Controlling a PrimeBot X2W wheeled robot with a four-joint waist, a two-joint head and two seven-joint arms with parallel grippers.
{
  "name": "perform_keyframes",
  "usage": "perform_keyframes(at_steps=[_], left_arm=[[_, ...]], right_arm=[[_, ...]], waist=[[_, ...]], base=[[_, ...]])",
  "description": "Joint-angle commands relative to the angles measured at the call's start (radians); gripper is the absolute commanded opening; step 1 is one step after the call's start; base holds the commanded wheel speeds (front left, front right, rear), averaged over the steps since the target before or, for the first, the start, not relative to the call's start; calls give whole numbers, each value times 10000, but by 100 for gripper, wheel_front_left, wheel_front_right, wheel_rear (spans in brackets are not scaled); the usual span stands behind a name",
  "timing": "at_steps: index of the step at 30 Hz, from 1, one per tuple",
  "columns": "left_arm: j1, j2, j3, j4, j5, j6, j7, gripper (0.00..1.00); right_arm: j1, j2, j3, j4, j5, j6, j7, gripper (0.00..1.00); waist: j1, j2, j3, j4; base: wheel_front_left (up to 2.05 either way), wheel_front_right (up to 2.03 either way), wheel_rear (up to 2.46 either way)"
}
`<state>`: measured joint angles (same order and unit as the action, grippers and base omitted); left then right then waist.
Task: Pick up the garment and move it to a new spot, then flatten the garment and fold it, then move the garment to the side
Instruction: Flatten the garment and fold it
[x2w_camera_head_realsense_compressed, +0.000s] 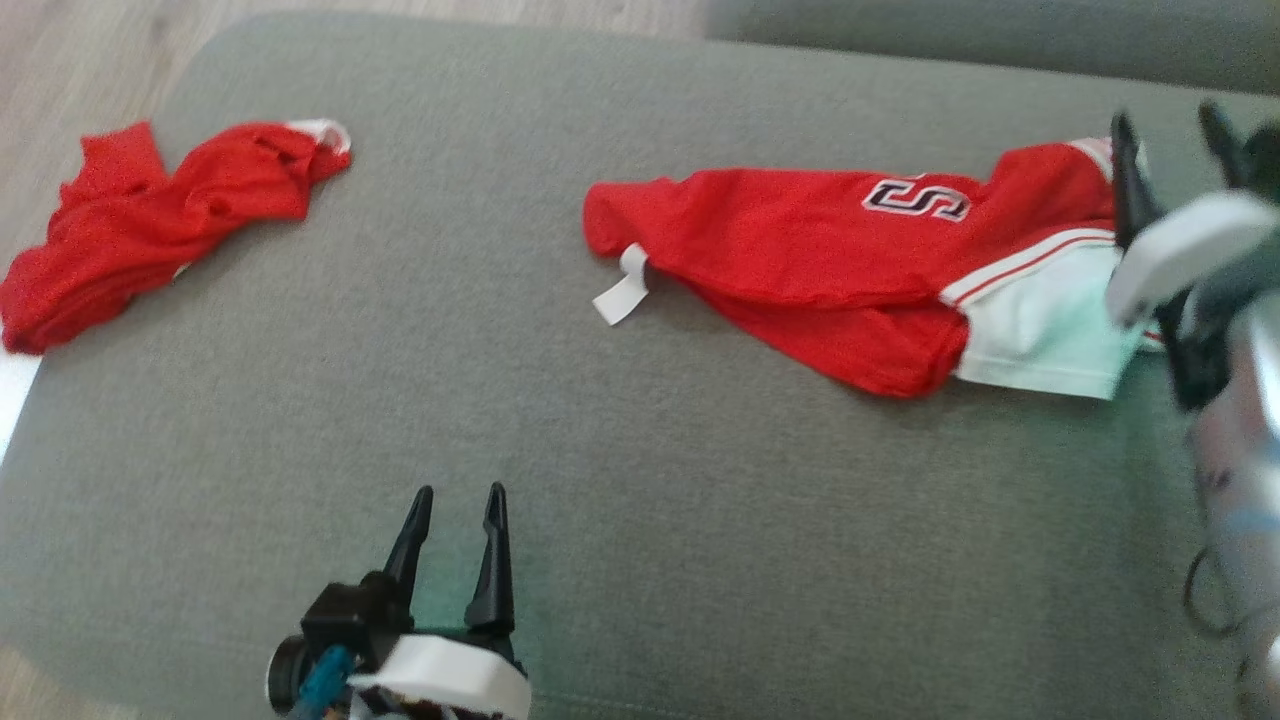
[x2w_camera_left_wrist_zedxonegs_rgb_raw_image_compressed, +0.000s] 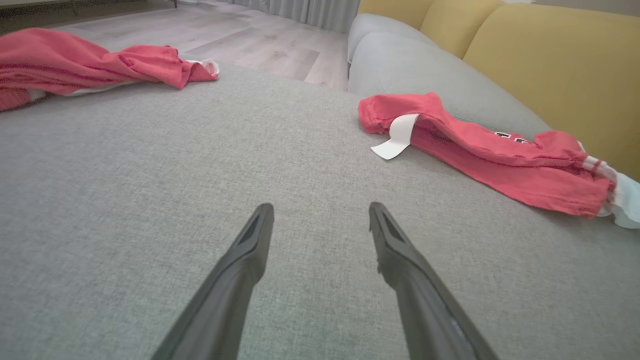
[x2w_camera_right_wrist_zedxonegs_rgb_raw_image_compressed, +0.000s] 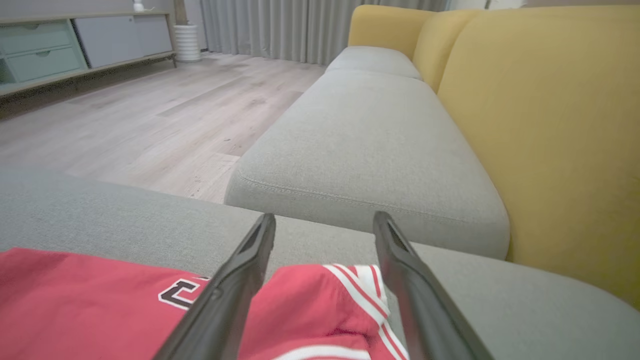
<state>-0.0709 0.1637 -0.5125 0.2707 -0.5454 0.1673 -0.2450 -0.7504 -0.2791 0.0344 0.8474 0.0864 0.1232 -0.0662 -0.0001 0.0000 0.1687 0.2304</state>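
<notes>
Grey woven fabric covers the broad seat cushion (x2w_camera_head_realsense_compressed: 640, 500) on which the red jersey garment with white striped trim and a black-and-white letter patch (x2w_camera_head_realsense_compressed: 800, 250) is spread, towards the robot's right. Its white-trimmed end is found just beside the right gripper (x2w_camera_head_realsense_compressed: 1167, 115), whose two dark fingers are held wide apart with nothing clasped between them. In the right wrist view the striped trim is seen lying on the cushion beneath the gap. The left gripper (x2w_camera_head_realsense_compressed: 460, 492) is likewise spread and empty, held over bare cushion well apart from the garment. A white fabric label (x2w_camera_head_realsense_compressed: 622, 290) is seen trailing from the garment's left end. A second, crumpled red garment (x2w_camera_head_realsense_compressed: 150, 220) is shown at the cushion's far left by the head and left wrist views. The letter patch is presented flat from the head, but nearly edge-on from the left wrist. Yellow upholstered backrests (x2w_camera_right_wrist_zedxonegs_rgb_raw_image_compressed: 550, 125) are added by the wrist views, and grey curtains (x2w_camera_right_wrist_zedxonegs_rgb_raw_image_compressed: 250, 25) and a low pale cabinet (x2w_camera_right_wrist_zedxonegs_rgb_raw_image_compressed: 60, 45) beyond the wooden floor (x2w_camera_right_wrist_zedxonegs_rgb_raw_image_compressed: 150, 125) by the right wrist view.
</notes>
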Motion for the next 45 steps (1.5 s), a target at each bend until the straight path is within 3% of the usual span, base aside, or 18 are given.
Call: perform_keyframes(at_steps=[1,7,13,27,28,29,31,38,45], left_arm=[[17,149,351,-256,-18,48,-101,100],[354,249,359,-427,-96,177,-29,100],[415,343,352,-663,-121,226,29,100],[45,442,327,-786,-65,290,107,100],[37,449,330,-787,-67,297,105,100],[34,457,334,-790,-70,302,103,100],[34,473,349,-799,-80,324,98,100],[79,503,371,-778,-116,389,89,100],[254,552,412,-743,-216,430,78,100]], right_arm=[[387,152,37,-295,28,75,-292,100],[2415,990,-385,-942,-185,75,-1002,100],[4138,1738,-705,-1576,-767,75,-722,100],[3322,1795,-1913,-1284,-2597,75,-560,100],[3242,1798,-2002,-1249,-2693,75,-634,78],[3170,1814,-2109,-1220,-2759,75,-700,44],[3069,1866,-2282,-1200,-2876,75,-802,0],[3214,2059,-2523,-1625,-3157,75,-1046,0],[4519,2122,-2224,-3087,-3411,75,-705,0]], waist=[[1,0,-403,-352],[1,0,-795,-752],[1,0,-609,-834],[1,0,218,-441],[1,0,233,-439],[1,0,242,-445],[1,0,240,-478],[1,0,63,-737],[1,0,-488,-1145]], base=[[0,0,0],[0,0,0],[0,0,0],[0,0,0],[0,0,0],[0,0,0],[0,0,0],[0,0,0],[0,0,0]])
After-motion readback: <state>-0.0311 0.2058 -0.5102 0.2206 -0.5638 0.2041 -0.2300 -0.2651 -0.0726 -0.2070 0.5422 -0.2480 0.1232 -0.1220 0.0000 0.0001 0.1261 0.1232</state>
